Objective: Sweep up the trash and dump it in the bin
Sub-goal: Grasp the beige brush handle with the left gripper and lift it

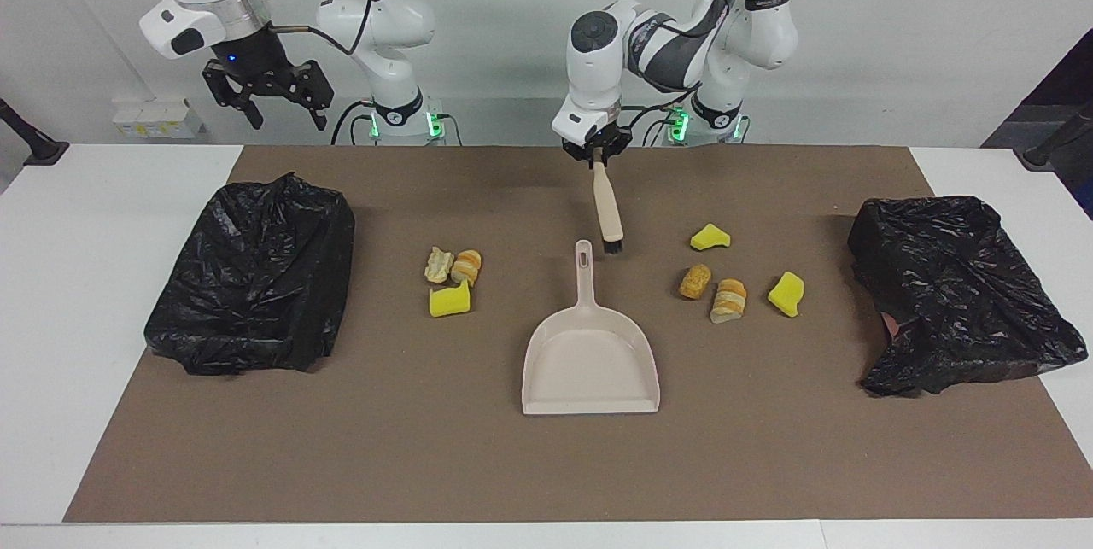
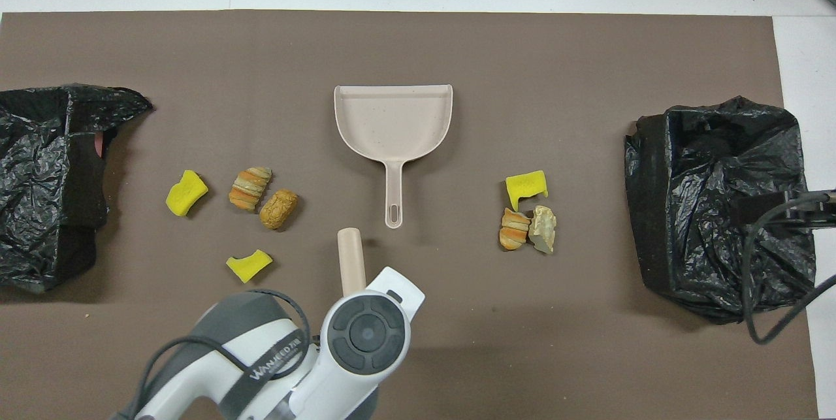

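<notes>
left hand (image 1: 600, 158): clamped, raised | right hand (image 1: 271, 96): fingers apart, waiting

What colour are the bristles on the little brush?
Black, at the lower tip of the beige brush held by the left gripper; clearest in the facing view.

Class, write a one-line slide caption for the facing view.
Left tool lifts the brush beside the dustpan, scattered trash awaiting sweeping; right tool waits open.

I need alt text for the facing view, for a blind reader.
The left gripper holds a small brush above the mat, beside the beige dustpan. Sponge and bread pieces lie on both sides, between two black-bagged bins. The right gripper waits raised.
</notes>
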You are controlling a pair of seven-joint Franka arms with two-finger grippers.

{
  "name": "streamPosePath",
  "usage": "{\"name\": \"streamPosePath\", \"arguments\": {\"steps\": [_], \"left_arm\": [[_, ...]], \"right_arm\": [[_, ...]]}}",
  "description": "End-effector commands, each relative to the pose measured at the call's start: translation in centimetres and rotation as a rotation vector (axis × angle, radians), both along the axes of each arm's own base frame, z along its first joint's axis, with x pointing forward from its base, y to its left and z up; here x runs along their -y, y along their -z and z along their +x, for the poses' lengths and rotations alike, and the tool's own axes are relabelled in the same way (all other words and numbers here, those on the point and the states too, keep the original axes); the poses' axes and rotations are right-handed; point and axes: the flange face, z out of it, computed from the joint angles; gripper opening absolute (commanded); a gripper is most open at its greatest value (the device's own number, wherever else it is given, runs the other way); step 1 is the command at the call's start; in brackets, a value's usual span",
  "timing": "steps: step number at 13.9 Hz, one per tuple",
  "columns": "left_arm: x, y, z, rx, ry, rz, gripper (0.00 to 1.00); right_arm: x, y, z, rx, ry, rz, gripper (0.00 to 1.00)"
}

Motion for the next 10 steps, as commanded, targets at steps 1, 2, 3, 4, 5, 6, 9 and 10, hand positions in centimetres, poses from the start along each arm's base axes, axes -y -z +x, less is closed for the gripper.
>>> {"name": "streamPosePath", "arguments": {"steps": [1,2,3,4,5,6,9,10], "left_arm": [[-2.4,-0.8,2.1,0.015,-0.119,0.073,0.0],[-3.8,-0.6,3.5,0.027,-0.237,0.098,0.0],[-5.0,-0.4,4.5,0.043,-0.327,0.123,0.0],[-6.4,-0.3,5.4,0.069,-0.374,0.169,0.0],[-8.4,-0.1,6.6,0.078,-0.44,0.21,0.0],[-10.4,0.1,7.4,0.078,-0.471,0.256,0.0],[-15.8,0.7,10.4,0.103,-0.484,0.289,0.0],[-17.8,0.9,11.6,0.106,-0.456,0.251,0.0]], "right_arm": [[0.5,0.0,-0.4,-0.002,-0.026,0.002,1.0],[0.5,0.0,-0.4,-0.002,-0.024,0.002,1.0],[0.5,0.0,-0.4,-0.002,-0.024,0.002,1.0],[0.5,0.0,-0.4,-0.002,-0.024,0.002,1.0],[0.5,0.0,-0.5,-0.004,-0.024,0.002,1.0],[0.5,0.0,-0.4,-0.002,-0.024,0.002,1.0],[0.5,0.0,-0.4,-0.002,-0.024,0.002,1.0],[0.5,0.0,-0.4,-0.002,-0.024,0.002,1.0]]}}
